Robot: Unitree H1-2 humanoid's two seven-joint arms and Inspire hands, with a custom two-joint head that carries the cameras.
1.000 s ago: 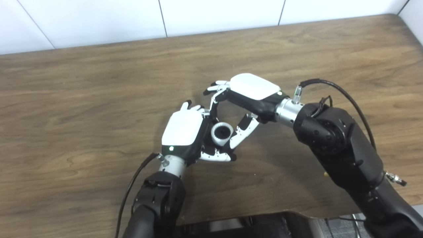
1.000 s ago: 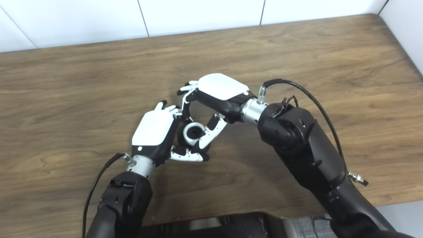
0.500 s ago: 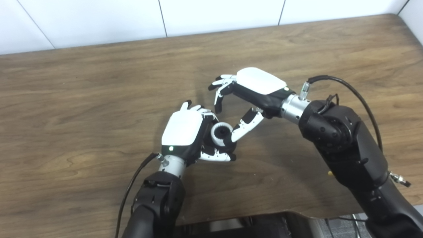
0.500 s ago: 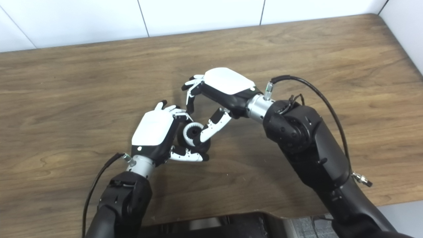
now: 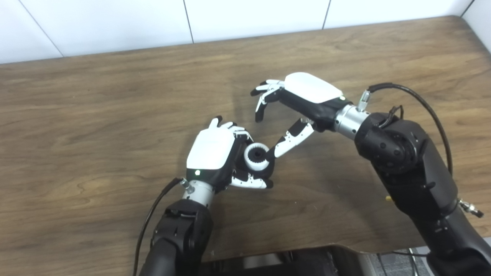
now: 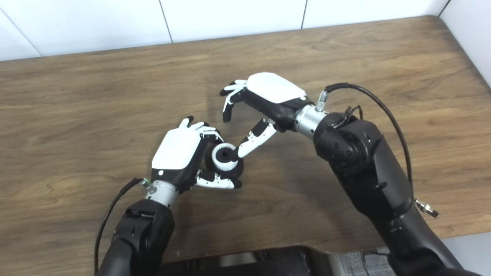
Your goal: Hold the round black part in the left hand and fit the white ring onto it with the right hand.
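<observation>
My right hand (image 5: 303,97) has pulled back up and to the right, fingers spread, holding nothing, thumb tip right by the white ring (image 5: 256,156). Left hand (image 5: 215,153) grips the round black part (image 6: 209,159) with the ring on it; right eye view shows more of the black.

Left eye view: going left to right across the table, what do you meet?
Left hand → white ring, seated on the round black part that hand holds → right hand, open, its thumb tip near the ring → right arm's black cable.
</observation>
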